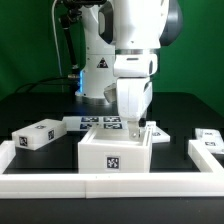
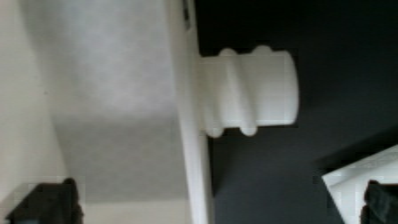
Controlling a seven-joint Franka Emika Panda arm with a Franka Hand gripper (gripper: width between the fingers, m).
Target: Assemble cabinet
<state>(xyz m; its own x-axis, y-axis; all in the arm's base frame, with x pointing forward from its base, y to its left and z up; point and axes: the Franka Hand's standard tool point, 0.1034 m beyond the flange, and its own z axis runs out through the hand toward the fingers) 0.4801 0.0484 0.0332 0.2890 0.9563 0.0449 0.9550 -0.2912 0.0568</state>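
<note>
- The cabinet (image 1: 113, 155), a white box-like body with one black-and-white marker on its front face, stood on the dark tabletop (image 1: 35, 105) near the middle of the exterior view; it was just behind the long low white border rail (image 1: 60, 184).
- The white arm (image 1: 135, 45) hung straight above the cabinet; its lower end reached down to the top edge of the body, toward the exterior view's right side of it.
- In the wrist view the two dark fingertips (image 2: 45, 205) showed in opposite corners, well apart; the jaws were spread and pinched nothing.
- Between them the wrist view showed a white panel (image 2: 98, 110) with a thin edge; a ribbed round white peg (image 2: 249, 90) stood out from that edge, over the dark tabletop.
- A loose white block (image 1: 38, 133) with markers lay on the exterior view's left, apart from the cabinet; another white part (image 1: 210, 140) lay on the exterior view's right.
- The marker board (image 1: 98, 123) lay flat behind the cabinet; the arm hid part of it.
</note>
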